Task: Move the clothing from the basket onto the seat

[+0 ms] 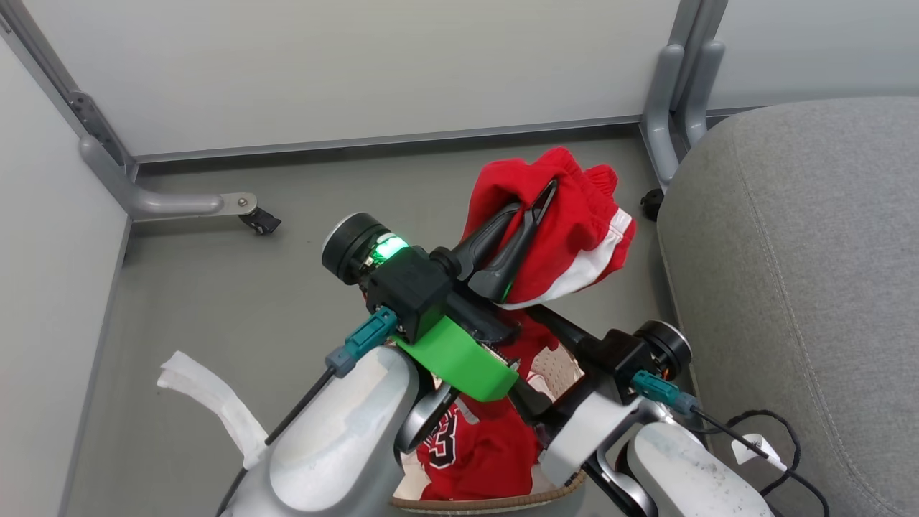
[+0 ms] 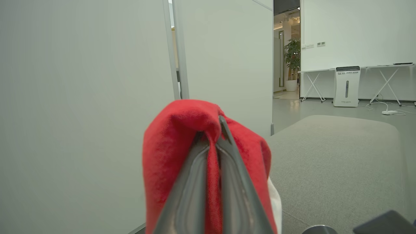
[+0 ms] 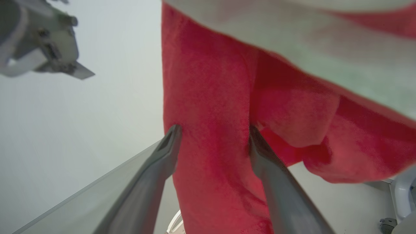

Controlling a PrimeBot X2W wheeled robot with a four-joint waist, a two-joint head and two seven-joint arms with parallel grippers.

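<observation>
Dark fingers of the left hand (image 2: 211, 139) are clenched on a fold of the red shorts (image 2: 169, 156), which hang in the air above the floor (image 1: 215, 287), beside the grey seat (image 1: 790, 287) and not on it. Beneath them the right hand (image 3: 214, 130) stands spread wide, with red cloth hanging between its fingers. The red jersey (image 1: 488, 445) lies in the basket (image 1: 502, 501).

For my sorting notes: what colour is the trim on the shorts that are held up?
White, on the red shorts; clearest in the head view.
</observation>
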